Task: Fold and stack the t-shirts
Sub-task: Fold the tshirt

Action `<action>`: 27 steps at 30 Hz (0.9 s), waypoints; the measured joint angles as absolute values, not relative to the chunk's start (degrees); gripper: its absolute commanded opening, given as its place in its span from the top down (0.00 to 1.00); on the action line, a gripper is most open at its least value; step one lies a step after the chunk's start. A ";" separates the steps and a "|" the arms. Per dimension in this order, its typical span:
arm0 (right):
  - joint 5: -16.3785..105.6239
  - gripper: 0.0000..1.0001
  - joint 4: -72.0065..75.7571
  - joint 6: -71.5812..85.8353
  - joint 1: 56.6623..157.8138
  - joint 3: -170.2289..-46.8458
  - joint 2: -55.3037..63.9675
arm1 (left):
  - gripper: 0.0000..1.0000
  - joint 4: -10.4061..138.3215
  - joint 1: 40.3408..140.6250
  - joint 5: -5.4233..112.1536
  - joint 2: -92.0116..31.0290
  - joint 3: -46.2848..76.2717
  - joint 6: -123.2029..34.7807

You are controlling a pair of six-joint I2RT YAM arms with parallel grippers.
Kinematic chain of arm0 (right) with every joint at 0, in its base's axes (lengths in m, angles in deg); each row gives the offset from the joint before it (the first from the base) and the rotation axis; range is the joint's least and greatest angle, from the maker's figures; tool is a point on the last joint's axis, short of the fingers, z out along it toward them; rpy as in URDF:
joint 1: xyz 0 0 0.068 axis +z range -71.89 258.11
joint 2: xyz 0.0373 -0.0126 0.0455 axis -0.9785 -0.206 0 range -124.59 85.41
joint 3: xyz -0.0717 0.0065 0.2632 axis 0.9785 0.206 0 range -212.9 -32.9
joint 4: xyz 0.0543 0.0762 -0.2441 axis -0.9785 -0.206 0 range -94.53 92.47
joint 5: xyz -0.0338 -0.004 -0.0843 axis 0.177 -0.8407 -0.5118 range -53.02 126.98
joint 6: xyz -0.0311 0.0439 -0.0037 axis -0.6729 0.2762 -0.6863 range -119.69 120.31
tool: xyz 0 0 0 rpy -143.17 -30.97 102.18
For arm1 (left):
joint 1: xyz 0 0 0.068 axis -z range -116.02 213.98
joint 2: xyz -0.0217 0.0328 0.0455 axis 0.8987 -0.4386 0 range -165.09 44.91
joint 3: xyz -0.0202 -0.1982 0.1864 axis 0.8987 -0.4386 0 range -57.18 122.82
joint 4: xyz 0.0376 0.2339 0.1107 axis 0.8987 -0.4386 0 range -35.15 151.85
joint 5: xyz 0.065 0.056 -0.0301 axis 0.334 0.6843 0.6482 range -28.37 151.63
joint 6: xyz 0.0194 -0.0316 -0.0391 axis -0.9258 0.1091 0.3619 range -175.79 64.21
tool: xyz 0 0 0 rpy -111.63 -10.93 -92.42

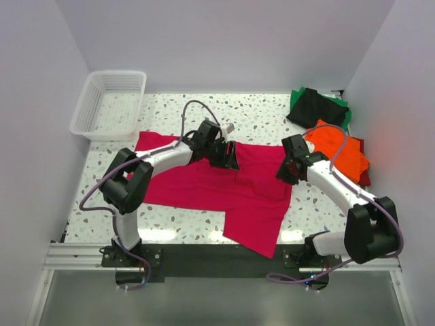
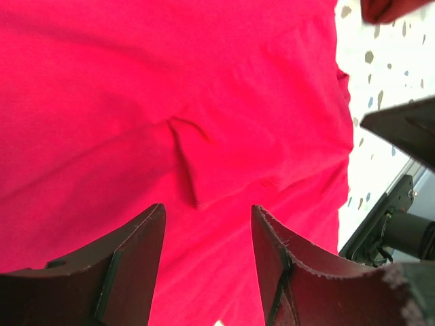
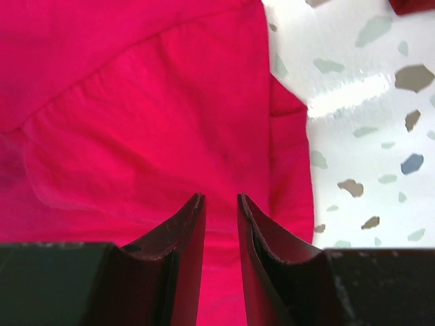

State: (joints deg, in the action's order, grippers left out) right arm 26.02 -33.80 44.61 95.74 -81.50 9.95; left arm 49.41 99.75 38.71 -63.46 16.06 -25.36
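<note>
A crimson-pink t-shirt (image 1: 217, 190) lies spread across the middle of the table, with one part reaching the front edge. My left gripper (image 1: 228, 155) hovers over its middle, open and empty. The left wrist view shows its jaws (image 2: 207, 210) wide apart above creased pink cloth (image 2: 170, 102). My right gripper (image 1: 285, 170) is over the shirt's right edge. In the right wrist view its jaws (image 3: 221, 197) stand a narrow gap apart, with nothing between them, above the cloth (image 3: 136, 102). Black (image 1: 312, 105), green (image 1: 345, 115), orange (image 1: 336, 149) and dark red (image 1: 365, 178) shirts lie piled at the back right.
A white mesh basket (image 1: 109, 102) stands at the back left corner. Walls close in the table on the left, back and right. Bare speckled tabletop (image 1: 258, 112) shows behind the pink shirt and to its right (image 3: 367, 102).
</note>
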 measured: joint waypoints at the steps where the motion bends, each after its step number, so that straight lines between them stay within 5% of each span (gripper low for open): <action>1: 26.02 0.71 -33.28 44.23 95.74 -81.94 9.19 | 0.44 49.89 100.23 38.49 -63.46 15.47 -25.18; 27: 26.06 0.75 -29.39 38.27 95.74 -86.59 3.61 | 0.55 71.13 101.76 33.25 -64.97 1.96 -15.78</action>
State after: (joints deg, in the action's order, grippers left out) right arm 26.06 -29.39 38.27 95.74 -86.59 3.61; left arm 71.13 101.76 33.25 -64.97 1.96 -15.78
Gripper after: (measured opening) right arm 0.261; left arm 0.454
